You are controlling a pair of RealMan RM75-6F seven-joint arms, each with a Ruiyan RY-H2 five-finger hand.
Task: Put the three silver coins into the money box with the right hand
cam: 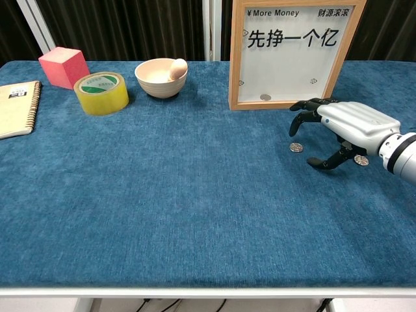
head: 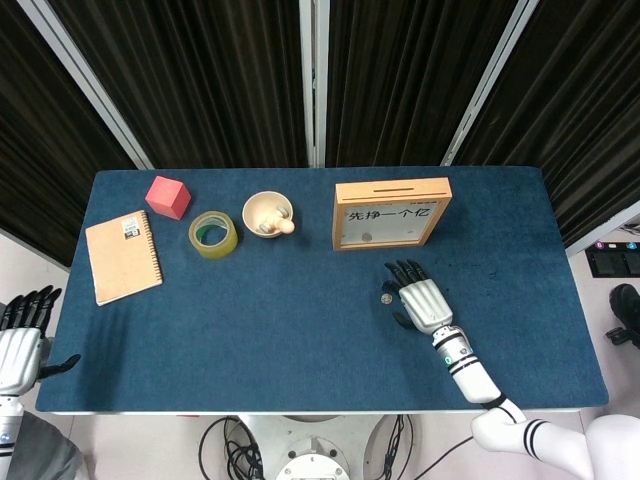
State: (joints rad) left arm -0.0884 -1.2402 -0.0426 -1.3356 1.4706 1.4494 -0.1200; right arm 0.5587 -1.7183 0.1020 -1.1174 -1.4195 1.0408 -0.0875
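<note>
Coins first: we see one silver coin (cam: 296, 147) on the blue desk (cam: 162, 195) right of centre, just left of our right hand (cam: 344, 127), and a second coin (cam: 361, 160) under that hand's palm side at the right edge. The right hand hovers palm down with fingers apart and curved, holding nothing. At the lower left corner of the head view, our left hand (head: 20, 335) hangs off the desk, fingers spread and empty. Farther back stands the wooden-framed money box (cam: 292, 52), a coin (cam: 265, 97) visible behind its glass. In the upper left sit a bowl (cam: 160, 77), yellow tape roll (cam: 101, 92), pink cube (cam: 63, 66) and notebook (cam: 16, 109).
</note>
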